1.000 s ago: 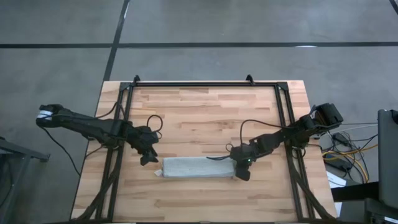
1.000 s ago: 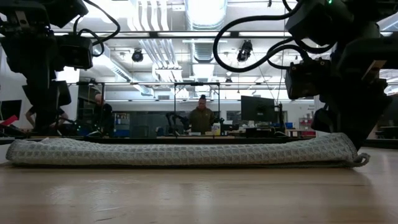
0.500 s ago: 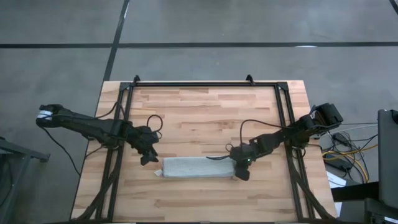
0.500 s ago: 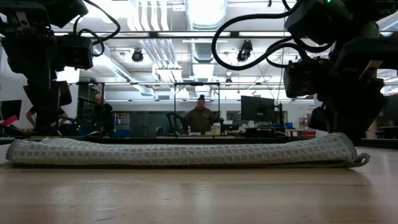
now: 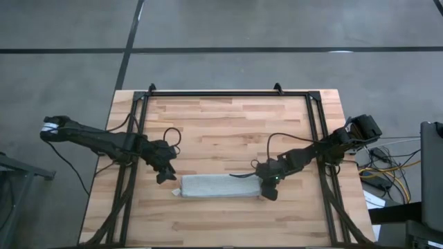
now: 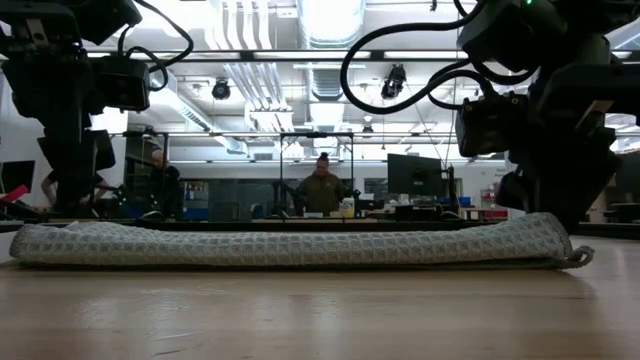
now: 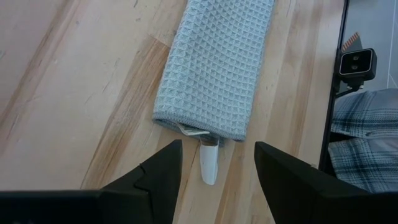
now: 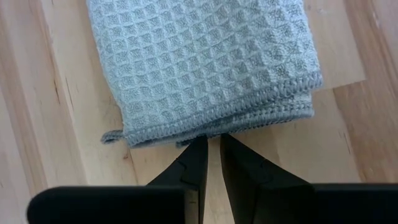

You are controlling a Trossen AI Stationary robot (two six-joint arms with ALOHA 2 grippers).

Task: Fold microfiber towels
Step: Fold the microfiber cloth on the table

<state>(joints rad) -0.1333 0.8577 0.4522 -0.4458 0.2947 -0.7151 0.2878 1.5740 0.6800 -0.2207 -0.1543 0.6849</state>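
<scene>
From above I cannot make out either tool's tips; the dark wrists blot them out, and in the low view the towel (image 6: 290, 245) hides whatever meets the wood behind it. The towel (image 5: 220, 186) is a soft grey-green waffle weave, folded into a long narrow strip with rolled, stitched edges, lying on the pale plank desk (image 5: 228, 117) toward six o'clock of centre. A small white tag (image 7: 209, 163) pokes out from its short end on the left arm's side. The left tool (image 7: 217, 165) hangs just off that end, fingers spread wide with nothing between them, the tag lying beyond and below them; its arm reaches in from nine o'clock, elbow low. The right tool (image 8: 210, 155) sits at the opposite short end, its fingers drawn nearly together, tips right at the hem; I cannot tell whether they pinch any cloth. That arm comes in from three o'clock, bent at the wrist. People (image 6: 323, 190) stand in the room beyond
</scene>
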